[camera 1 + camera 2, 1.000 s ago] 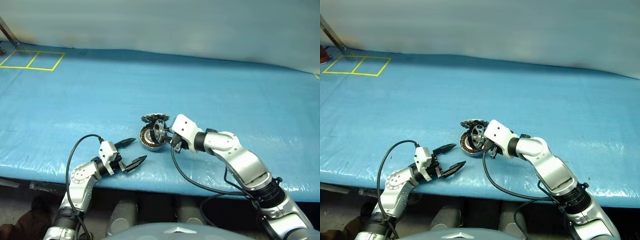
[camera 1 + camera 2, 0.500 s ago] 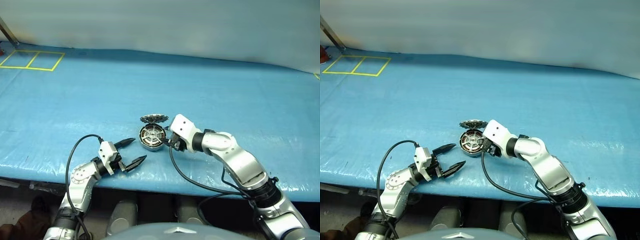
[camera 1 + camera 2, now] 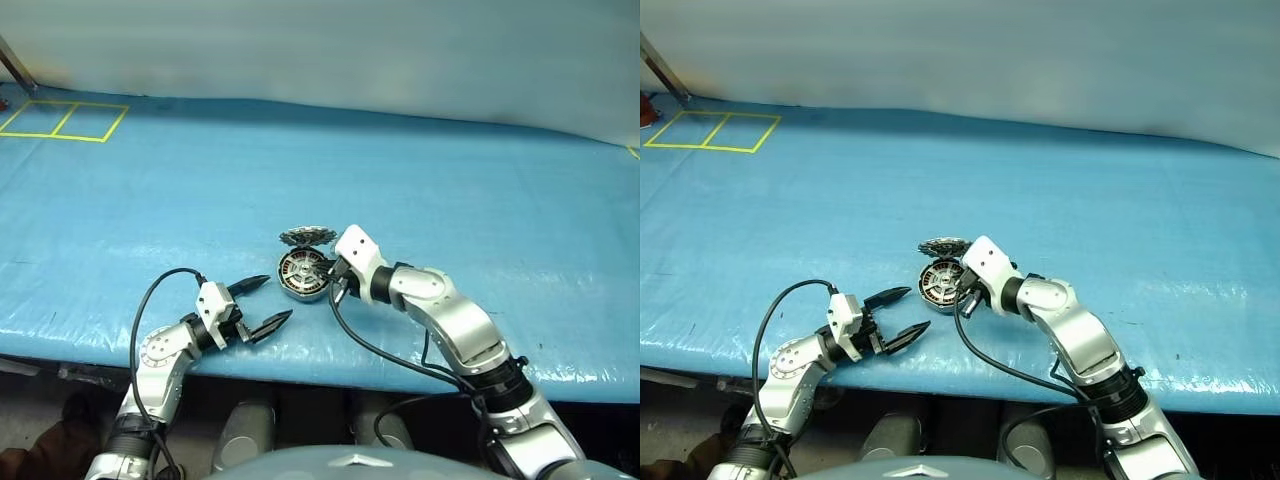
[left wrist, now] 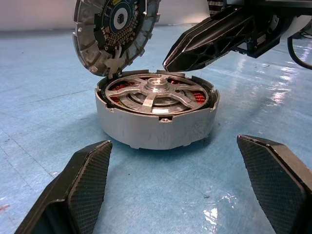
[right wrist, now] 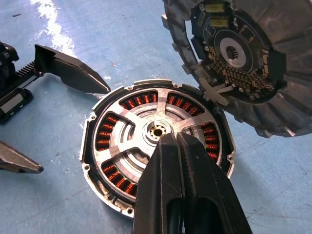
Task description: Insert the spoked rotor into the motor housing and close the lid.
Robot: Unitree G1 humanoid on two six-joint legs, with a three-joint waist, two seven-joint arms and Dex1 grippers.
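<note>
The grey motor housing (image 4: 156, 129) rests on the blue table cover, and the spoked rotor (image 5: 127, 138) lies flat inside it over the copper windings. Hinged at the housing's rim, the toothed lid (image 4: 114, 31) stands upright and open. My right gripper (image 5: 174, 139) is shut and empty, its tips just above the rotor's hub. My left gripper (image 3: 272, 300) is open with nothing between its fingers (image 4: 80, 180), low on the near-left side of the housing and pointing at it.
The front edge of the blue table cover (image 3: 330, 365) runs nearer to me than both grippers. Yellow tape squares (image 3: 65, 120) mark the far left corner. A black cable (image 3: 375, 350) loops from my right wrist over the edge.
The rotor, held tilted at the housing a second ago, now lies flat inside it. My right gripper has let go, shut, and shifted slightly left and down. The left gripper has not moved.
</note>
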